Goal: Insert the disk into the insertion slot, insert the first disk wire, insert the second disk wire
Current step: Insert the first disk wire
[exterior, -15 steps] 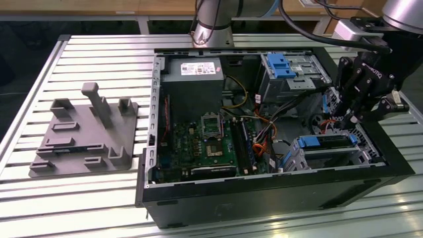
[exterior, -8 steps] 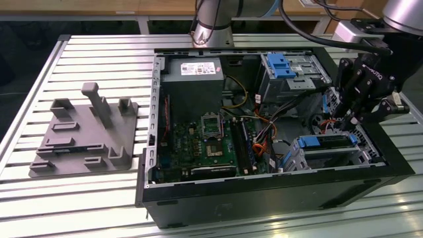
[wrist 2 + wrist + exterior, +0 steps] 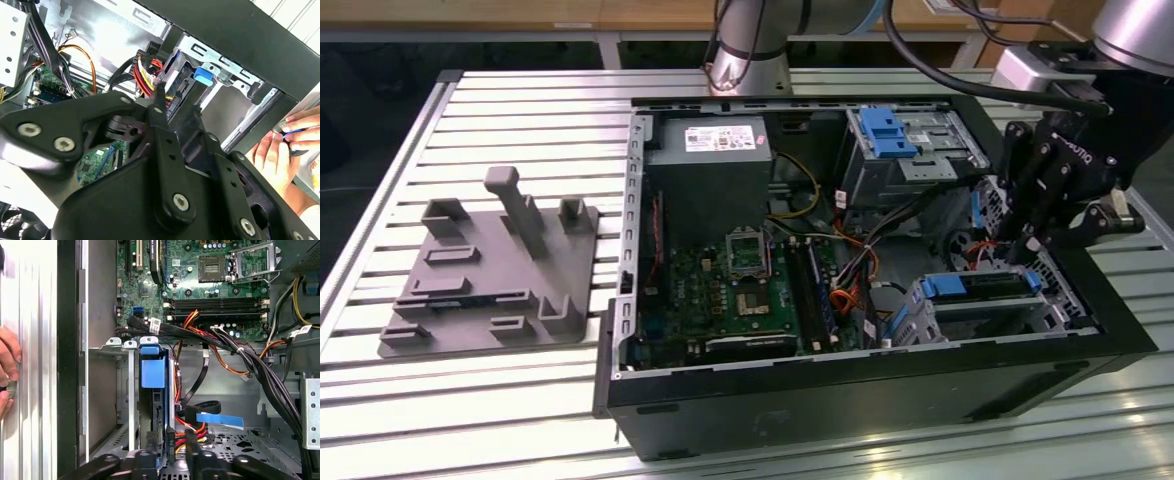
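Observation:
The disk [image 3: 974, 287], silver in a bright blue carrier, sits inside the insertion slot [image 3: 1058, 312] at the near corner of the open computer case, on the exterior view's right. In the first wrist view the disk's blue carrier [image 3: 152, 372] stands edge-on in the metal bay [image 3: 127, 390]. My black gripper [image 3: 1023, 240] hangs just beyond the disk's end. A black connector on red, yellow and black wires [image 3: 176, 437] sits between my fingers [image 3: 200, 460]. In the second wrist view that connector [image 3: 158, 82] is held close to the disk's sockets [image 3: 176, 94], beside the blue tab [image 3: 201, 75].
A taller grey cage with a blue latch [image 3: 897, 135] stands at the case's back. Loose cable bundles [image 3: 250, 365] and a flat blue cable [image 3: 220, 419] cross beside the bay. The motherboard [image 3: 747, 290] covers part of the case floor. A person's hand [image 3: 285, 145] rests outside the case. A grey fixture [image 3: 494, 270] lies on the table.

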Available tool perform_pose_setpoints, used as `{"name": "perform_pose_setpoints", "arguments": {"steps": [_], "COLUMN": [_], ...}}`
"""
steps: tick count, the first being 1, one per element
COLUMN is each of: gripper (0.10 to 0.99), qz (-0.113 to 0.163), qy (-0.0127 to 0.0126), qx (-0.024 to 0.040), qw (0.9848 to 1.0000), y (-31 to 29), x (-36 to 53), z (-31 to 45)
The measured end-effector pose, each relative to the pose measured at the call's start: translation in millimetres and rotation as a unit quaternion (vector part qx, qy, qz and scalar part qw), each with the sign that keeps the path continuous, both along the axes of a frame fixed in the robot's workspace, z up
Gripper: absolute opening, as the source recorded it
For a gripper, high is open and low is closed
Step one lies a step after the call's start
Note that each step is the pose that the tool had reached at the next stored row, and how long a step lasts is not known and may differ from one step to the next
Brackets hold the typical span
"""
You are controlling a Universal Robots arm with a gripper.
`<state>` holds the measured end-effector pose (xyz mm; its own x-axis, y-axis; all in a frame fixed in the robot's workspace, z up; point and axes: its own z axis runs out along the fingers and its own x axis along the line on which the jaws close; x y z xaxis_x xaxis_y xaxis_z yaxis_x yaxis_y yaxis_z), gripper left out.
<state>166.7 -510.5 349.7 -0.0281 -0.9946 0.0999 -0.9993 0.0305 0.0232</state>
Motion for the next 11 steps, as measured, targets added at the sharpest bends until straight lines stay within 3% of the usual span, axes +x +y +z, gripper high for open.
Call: {"name": "perform_pose_setpoints", "arguments": {"steps": [2,3,10,11], "gripper": [0.361,0.290,0.275,0.208], "qz": [0.000,0.000,0.000,0.000], "qy": [0.0000,0.0000,0.0000,0.0000], "qx": [0.0000,0.0000,0.0001,0.0002], "qw": [1.0000,1.0000,1.0000,1.0000], "y": [0.0,0.0,0.1,0.2], "x": [0.0,0.0,0.0,-0.1], "z": [-0.8,-1.2,-2.3,-2.4]}}
